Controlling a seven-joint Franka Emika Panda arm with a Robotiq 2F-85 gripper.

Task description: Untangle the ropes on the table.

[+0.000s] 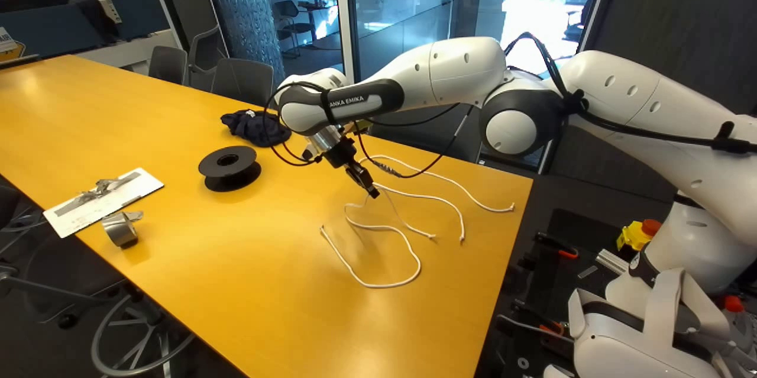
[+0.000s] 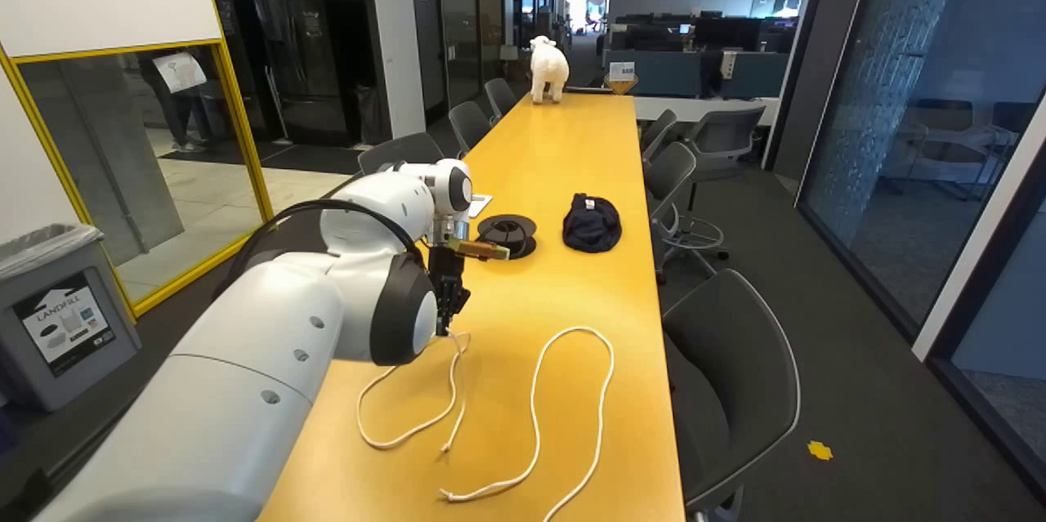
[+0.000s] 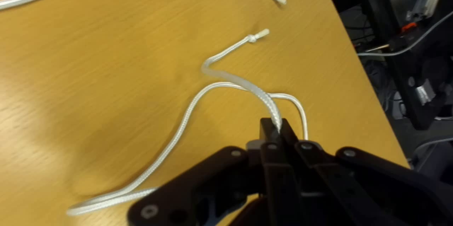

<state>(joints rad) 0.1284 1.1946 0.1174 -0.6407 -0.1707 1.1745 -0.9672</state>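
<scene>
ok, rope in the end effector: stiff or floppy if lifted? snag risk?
Likely floppy: the rope curves loosely between the end effector and its knotted end. Probably light, as it looks thin for its length. The knot may catch if dragged across the cord curving nearby in the wrist view.

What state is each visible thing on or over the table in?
Held rope: partly raised, rest lying curved.
Claw: closed on that rope.
Loose rope: lying in a bend.
Black spool: lying flat.
Dark cloth: bunched up.
Tape roll: strip sticking out.
White panel: lying flat.
Animal figure: standing.
</scene>
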